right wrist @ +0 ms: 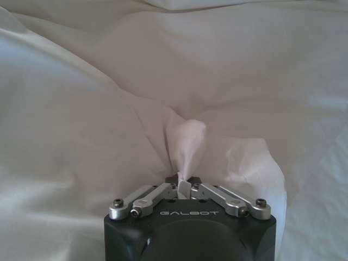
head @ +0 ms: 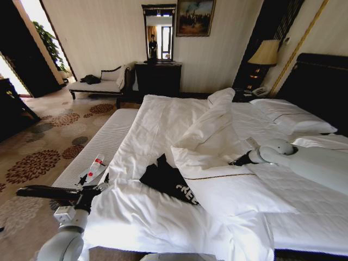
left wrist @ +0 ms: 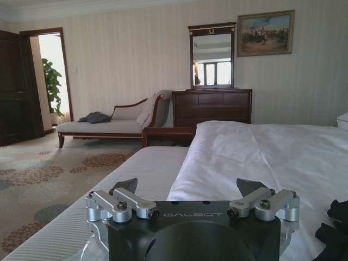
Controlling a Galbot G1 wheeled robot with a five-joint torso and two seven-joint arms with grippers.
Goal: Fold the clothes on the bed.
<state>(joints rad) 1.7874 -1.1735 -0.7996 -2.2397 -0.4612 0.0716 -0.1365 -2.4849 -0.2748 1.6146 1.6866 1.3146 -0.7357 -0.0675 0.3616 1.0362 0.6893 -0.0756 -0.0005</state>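
Duvet being cleared off the T-shirt.
White duvet [right wrist: 185, 136] is pinched by the right hand [right wrist: 184, 185]; left hand [left wrist: 190, 191] released; black T-shirt [head: 166, 179] must next be uncovered.

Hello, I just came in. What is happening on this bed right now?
The right gripper is shut on a pinch of the white duvet, which is pulled up into a fold over the middle of the bed. The black T-shirt lies partly covered by that duvet, not yet folded. The left gripper is open and holds nothing, at the bed's near left edge.
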